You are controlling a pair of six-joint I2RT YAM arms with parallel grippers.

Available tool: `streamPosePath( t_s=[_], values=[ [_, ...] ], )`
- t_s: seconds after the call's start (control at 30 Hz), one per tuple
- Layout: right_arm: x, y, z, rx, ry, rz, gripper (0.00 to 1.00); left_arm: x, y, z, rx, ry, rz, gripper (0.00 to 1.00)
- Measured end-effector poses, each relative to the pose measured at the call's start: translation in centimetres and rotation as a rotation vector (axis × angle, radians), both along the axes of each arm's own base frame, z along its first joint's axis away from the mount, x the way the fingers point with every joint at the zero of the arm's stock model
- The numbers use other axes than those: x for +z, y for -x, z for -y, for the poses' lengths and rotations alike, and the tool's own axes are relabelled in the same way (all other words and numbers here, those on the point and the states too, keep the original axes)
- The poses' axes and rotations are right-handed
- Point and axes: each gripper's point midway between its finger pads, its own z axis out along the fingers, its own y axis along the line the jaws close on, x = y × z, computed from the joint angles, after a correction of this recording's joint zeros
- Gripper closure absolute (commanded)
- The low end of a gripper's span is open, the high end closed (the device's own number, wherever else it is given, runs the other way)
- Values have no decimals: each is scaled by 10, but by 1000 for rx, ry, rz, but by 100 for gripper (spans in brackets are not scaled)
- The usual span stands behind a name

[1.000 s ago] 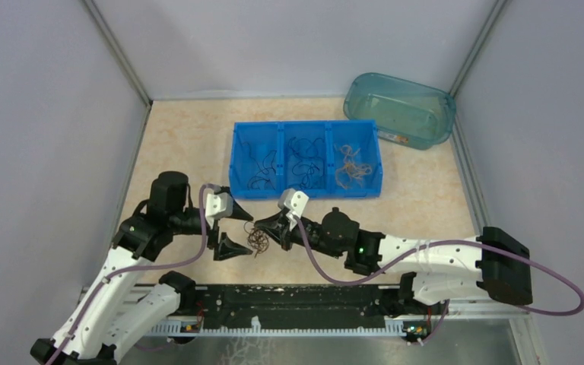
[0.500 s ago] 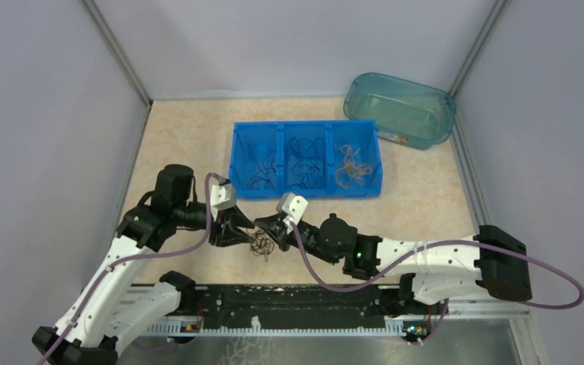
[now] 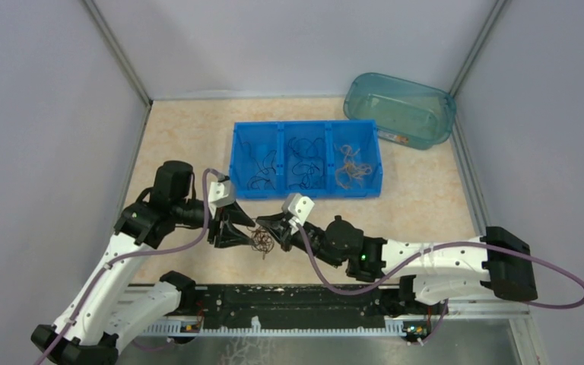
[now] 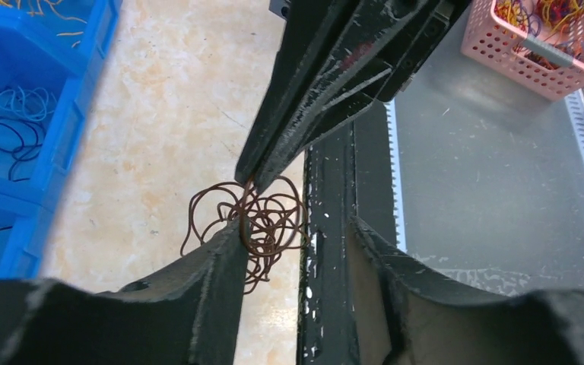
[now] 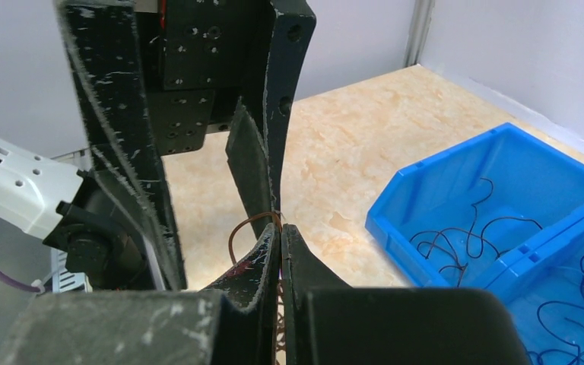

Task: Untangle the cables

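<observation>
Lower centre of the top view: right gripper point(image 3: 263, 230) is clamped on the brown cables point(image 3: 261, 244), while left gripper point(image 3: 248, 231), jaws part-wide, touches them.

My left gripper point(image 4: 295, 228) stands parted. The brown cable tangle point(image 4: 268, 222) sits right at my fingertips, with loops against the inner edge of one finger point(image 4: 211, 283), some in the gap and some spilling past that finger's outer side. The right gripper point(image 4: 248, 173) comes in from beyond my fingertips, jaws pressed together on a strand at the tangle's top. Off that same finger's outer side is a blue bin point(image 4: 68, 129) with blue and black wires; beyond my other finger are a black rail point(image 4: 327, 190), a grey metal sheet point(image 4: 487, 190) and a pink basket point(image 4: 532, 72) of coloured wires.
</observation>
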Motion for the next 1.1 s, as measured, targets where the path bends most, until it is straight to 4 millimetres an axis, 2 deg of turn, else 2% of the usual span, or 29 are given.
streamPosePath(
  t_s=[0.1, 0.23, 0.37, 0.6, 0.73, 0.87, 1.0, 1.03, 1.1],
  values=[
    [3, 3, 1, 3, -8, 1, 100, 4, 0, 2, 2, 9, -23, 51],
    [4, 7, 0, 5, -9, 1, 100, 13, 0, 5, -3, 29, -55, 40],
    [7, 8, 3, -5, -19, 1, 100, 29, 7, 8, -40, 70, -76, 39],
    [15, 9, 8, -7, -45, 8, 100, 35, 11, 9, -49, 84, -114, 64],
    [17, 10, 8, -6, -48, 10, 100, 35, 8, 10, -31, 80, -127, 86],
    [18, 9, 9, -12, -54, 11, 100, 38, 3, 11, -9, 84, -110, 90],
    [19, 9, 11, -14, -60, 11, 99, 40, 2, 11, 1, 90, -93, 98],
    [20, 9, 11, -15, -64, 11, 92, 40, 2, 11, 1, 91, -91, 99],
    [20, 9, 12, -17, -68, 9, 67, 40, 1, 11, 0, 91, -86, 99]
  ],
)
